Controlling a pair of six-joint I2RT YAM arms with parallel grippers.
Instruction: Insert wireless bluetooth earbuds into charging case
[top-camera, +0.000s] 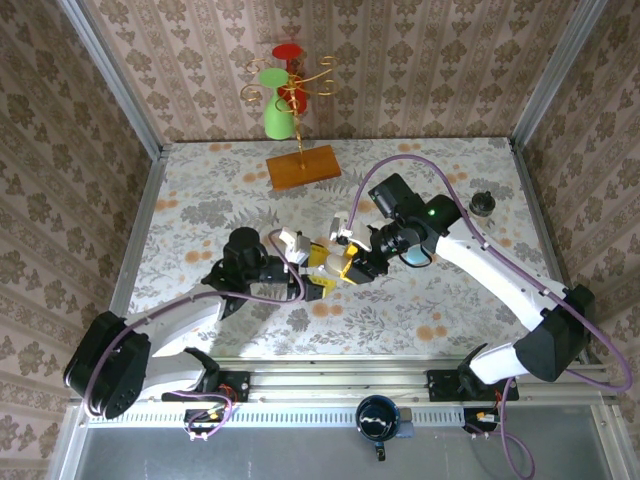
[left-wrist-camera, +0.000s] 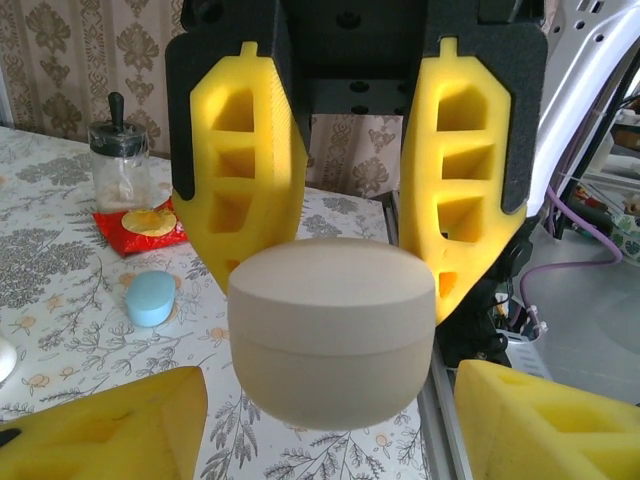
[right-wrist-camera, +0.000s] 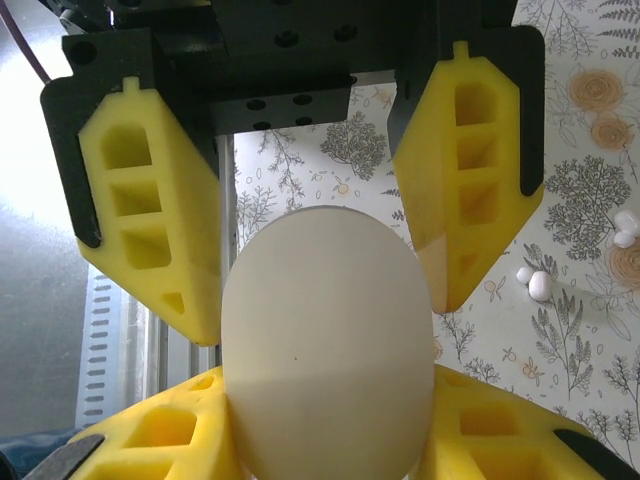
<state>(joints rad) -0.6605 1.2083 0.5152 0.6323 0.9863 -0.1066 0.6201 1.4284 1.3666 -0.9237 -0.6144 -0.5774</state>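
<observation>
Case-opening step: right gripper (right-wrist-camera: 322, 305) clamps the shut beige charging case (left-wrist-camera: 332, 335). Left gripper (left-wrist-camera: 340, 280) jaws half-wide around it, contact unclear. Next probably: firm lid pinch, pull open. White earbuds (right-wrist-camera: 540, 285) lie loose.

No lettering, brand, number or sign can be read anywhere. The red packet (left-wrist-camera: 128, 226) on the table, just beside the jar (left-wrist-camera: 120, 165), carries a round yellow mark, too blurred to make out. The pale charging case (left-wrist-camera: 332, 340) has a plain, smooth surface.
</observation>
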